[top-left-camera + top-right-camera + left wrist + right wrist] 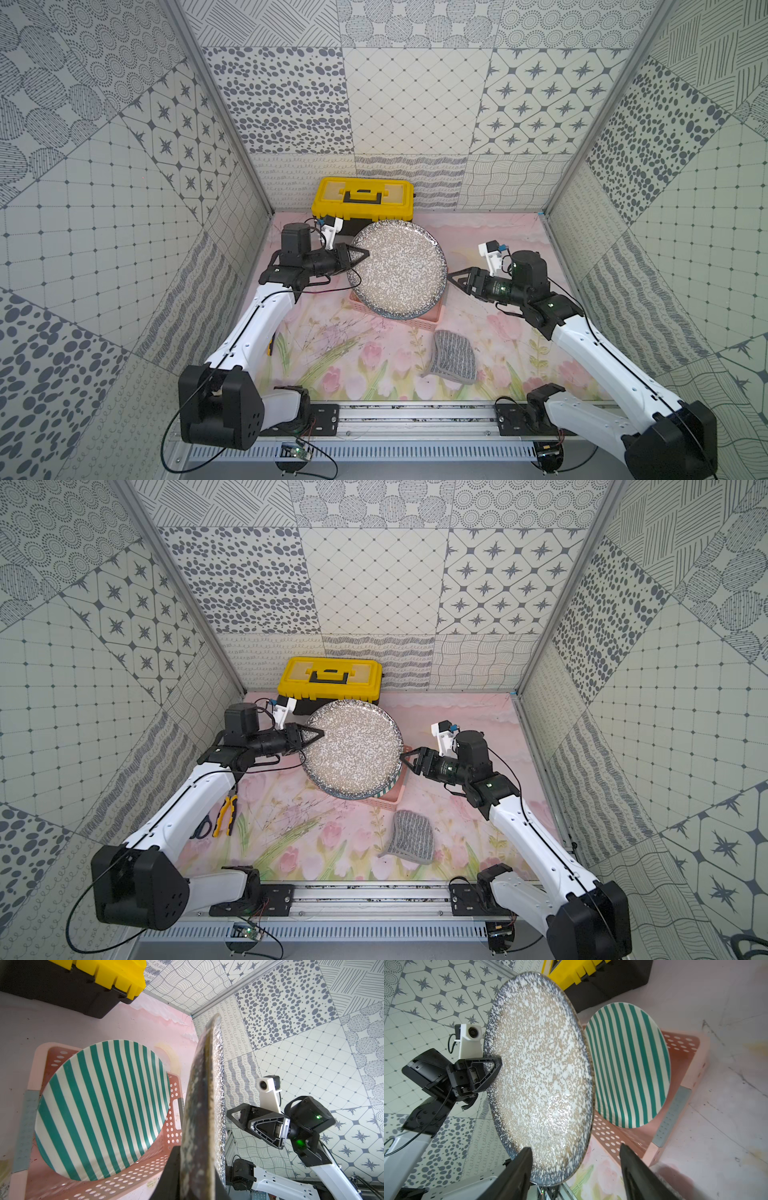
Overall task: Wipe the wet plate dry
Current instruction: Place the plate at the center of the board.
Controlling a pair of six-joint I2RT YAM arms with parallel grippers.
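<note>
One edge of the plate sits clamped in the left gripper.

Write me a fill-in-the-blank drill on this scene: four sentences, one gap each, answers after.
1. The left gripper is shut on the rim of the round speckled plate, while the right gripper stands ____.
2. The striped plate in the pink perforated basket has white and ____ stripes.
3. The grey striped cloth lies on the floral mat, held by ____ gripper.
4. The toolbox at the back has a ____ lid.

Answers: open; green; neither; yellow.
</note>
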